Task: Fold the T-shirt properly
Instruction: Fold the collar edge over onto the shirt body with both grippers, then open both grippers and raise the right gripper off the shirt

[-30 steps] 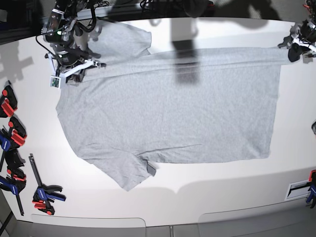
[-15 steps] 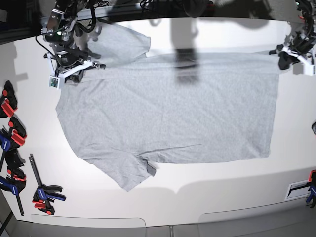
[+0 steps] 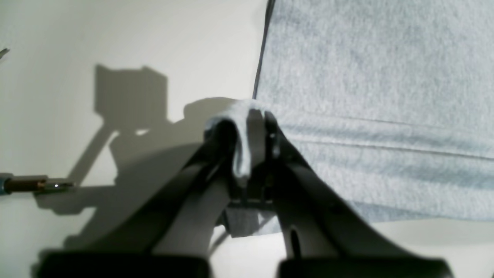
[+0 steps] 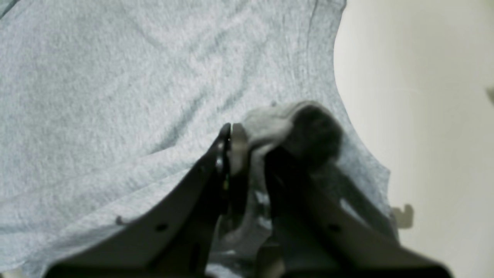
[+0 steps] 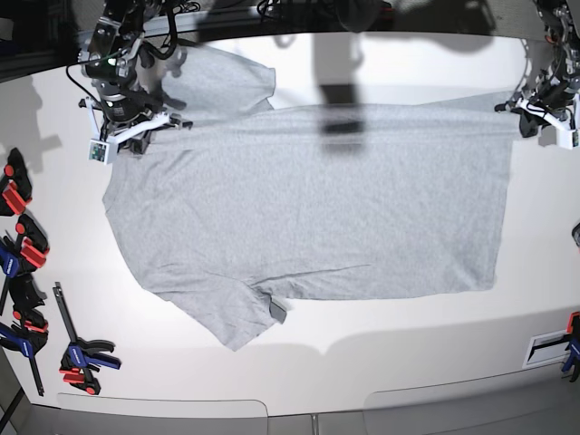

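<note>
The light grey T-shirt [image 5: 308, 208] lies spread plain side up on the white table [image 5: 408, 344], with one sleeve at the far left [image 5: 222, 82] and the other at the front [image 5: 231, 313]. My left gripper [image 5: 533, 116] is at the shirt's far right corner, shut on a pinch of grey cloth, seen close in the left wrist view [image 3: 249, 127]. At the far left shoulder my right gripper [image 5: 136, 130] is shut on a bunched fold of the shirt [image 4: 247, 143]. The far edge between them is raised and doubled over into a narrow band.
Several red, blue and black clamps [image 5: 18, 236] lie along the table's left edge, one more [image 5: 82, 353] at the front left. Another clamp [image 5: 571, 344] sits at the right front. A metal-tipped tool [image 3: 34, 184] lies left of my left gripper in the left wrist view.
My left gripper has moved forward and slightly inward with the shirt's far right corner, bringing the folded band forward. The right gripper has barely shifted.
</note>
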`<action>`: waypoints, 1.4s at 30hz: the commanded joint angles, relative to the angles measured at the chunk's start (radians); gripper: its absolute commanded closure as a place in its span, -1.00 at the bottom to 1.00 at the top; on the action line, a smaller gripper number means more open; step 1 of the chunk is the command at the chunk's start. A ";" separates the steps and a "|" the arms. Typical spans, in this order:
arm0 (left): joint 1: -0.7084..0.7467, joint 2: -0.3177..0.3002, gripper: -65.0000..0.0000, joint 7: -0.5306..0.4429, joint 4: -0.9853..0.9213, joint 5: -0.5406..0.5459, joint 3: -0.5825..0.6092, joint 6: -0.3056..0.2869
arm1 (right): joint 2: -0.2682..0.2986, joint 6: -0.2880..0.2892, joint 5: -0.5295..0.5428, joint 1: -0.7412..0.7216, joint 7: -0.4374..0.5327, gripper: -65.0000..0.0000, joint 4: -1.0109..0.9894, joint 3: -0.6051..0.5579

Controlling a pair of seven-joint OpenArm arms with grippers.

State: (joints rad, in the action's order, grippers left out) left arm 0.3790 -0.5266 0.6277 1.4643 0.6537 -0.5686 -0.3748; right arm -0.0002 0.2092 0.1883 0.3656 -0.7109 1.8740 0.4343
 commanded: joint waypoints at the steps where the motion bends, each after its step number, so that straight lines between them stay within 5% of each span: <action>1: -0.002 -0.025 1.00 -0.029 0.014 0.002 -0.011 0.009 | 0.008 -0.018 -0.010 -0.005 0.034 1.00 0.016 0.006; 6: -0.002 -0.025 0.88 -0.031 0.014 0.002 -0.011 0.009 | 0.009 -0.005 -0.010 -0.005 0.018 0.90 0.016 0.006; 8: -0.002 -0.025 0.37 -0.039 0.014 0.002 -0.011 0.009 | 0.008 -0.005 -0.002 -0.005 0.018 0.27 0.016 0.006; 10: -0.002 -0.025 0.29 -0.054 0.014 0.001 -0.011 0.009 | 0.009 -0.005 -0.002 -0.005 0.020 -0.05 0.016 0.006; 22: 0.007 -0.026 0.29 -0.091 0.033 -0.024 -0.066 0.008 | 0.010 -0.008 -0.042 0.005 0.013 -0.05 0.051 0.114; 26: 0.043 -0.026 0.29 -0.074 0.116 0.024 -0.151 -0.018 | 0.011 0.003 0.071 0.045 -0.016 -0.05 0.098 0.222; 33: 0.127 -0.038 0.29 -0.062 0.257 0.035 -0.284 -0.018 | -0.036 0.111 0.352 0.175 -0.078 -0.05 0.112 0.349; 42: 0.156 -0.050 0.29 -0.050 0.264 0.036 -0.366 -0.018 | -0.122 0.214 0.489 0.255 -0.085 -0.05 0.035 0.330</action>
State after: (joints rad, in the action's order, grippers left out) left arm 0.5339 -0.5541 0.6025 1.7111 0.6769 -0.9230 -0.3931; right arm -0.1249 0.4107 0.6628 0.6170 -0.8108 1.8950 0.7616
